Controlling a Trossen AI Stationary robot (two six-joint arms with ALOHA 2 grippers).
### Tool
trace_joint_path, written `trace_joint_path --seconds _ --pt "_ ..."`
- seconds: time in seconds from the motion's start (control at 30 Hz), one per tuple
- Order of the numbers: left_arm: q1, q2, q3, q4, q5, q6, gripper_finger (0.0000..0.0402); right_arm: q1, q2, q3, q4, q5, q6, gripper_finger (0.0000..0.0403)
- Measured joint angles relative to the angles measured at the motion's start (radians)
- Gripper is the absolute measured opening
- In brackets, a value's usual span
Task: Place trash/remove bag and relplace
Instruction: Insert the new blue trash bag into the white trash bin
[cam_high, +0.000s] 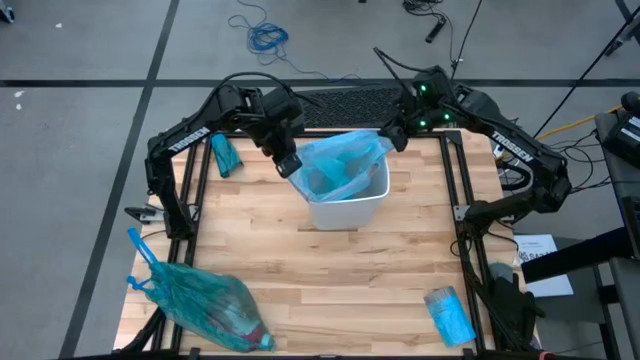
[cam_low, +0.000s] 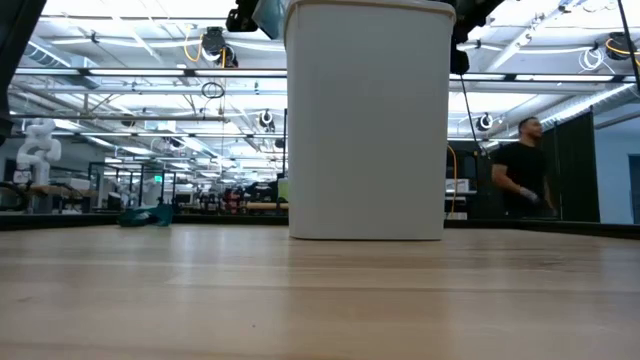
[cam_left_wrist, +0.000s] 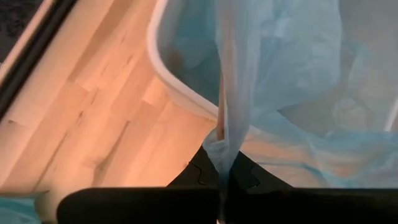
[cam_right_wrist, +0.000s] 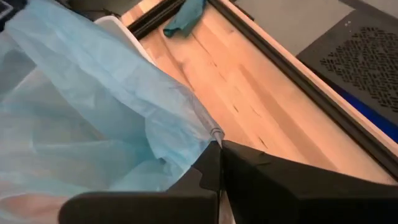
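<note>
Both grippers, left (cam_high: 289, 165) and right (cam_high: 397, 137), pinch the fresh blue bag (cam_high: 340, 165) rim at frame centre—thin, floppy, slippery, probably tears easily.

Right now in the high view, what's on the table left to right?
Tied-off full blue trash bag → folded blue bag → left gripper shut on the new blue liner → white bin → right gripper shut on the liner's other edge → blue bag roll.
</note>
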Motion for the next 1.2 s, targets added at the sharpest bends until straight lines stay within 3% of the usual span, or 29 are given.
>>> trace_joint_path --seconds 0.37,0.67,0.93,1.2 --pt "0.000 0.001 -0.002 0.001 0.023 0.005 0.0000 0.001 0.057 0.000 -0.005 0.005 0.000 0.0000" --pt "-0.004 0.001 -0.135 0.002 0.036 0.011 0.0000 -0.014 0.032 -0.001 0.029 0.022 0.031 0.0002" --pt "-0.022 0.001 -0.158 0.128 0.060 0.034 0.0000 -0.013 -0.044 -0.001 0.095 0.034 0.047 0.0046" --pt "-0.022 -0.009 -0.157 0.132 0.058 0.034 0.0000 -0.013 -0.059 -0.001 0.099 0.034 0.057 0.0091"
